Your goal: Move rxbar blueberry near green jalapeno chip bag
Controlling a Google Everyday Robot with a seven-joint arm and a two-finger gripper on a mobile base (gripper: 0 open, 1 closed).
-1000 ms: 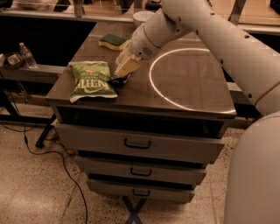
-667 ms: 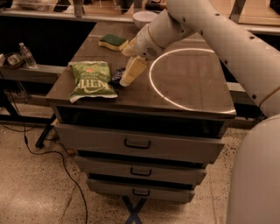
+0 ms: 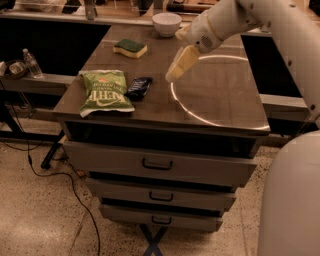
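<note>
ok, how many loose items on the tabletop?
4: green jalapeno chip bag front left, rxbar blueberry beside it, sponge back left, bowl at back; hand hovers right of the bar. Arm may hide more back right.

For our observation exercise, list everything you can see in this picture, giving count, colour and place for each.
green jalapeno chip bag: one, light green, front left of the tabletop
rxbar blueberry: one, dark wrapper, just right of the bag
sponge: one, yellow with a green top, back left of the tabletop
bowl: one, white, back edge of the tabletop
water bottle: one, clear, on the shelf at far left
drawer cabinet: one, grey-brown, three drawers, centre
gripper: one, cream, above the tabletop, right of the bar and apart from it
arm: one, white, reaching in from upper right
</note>
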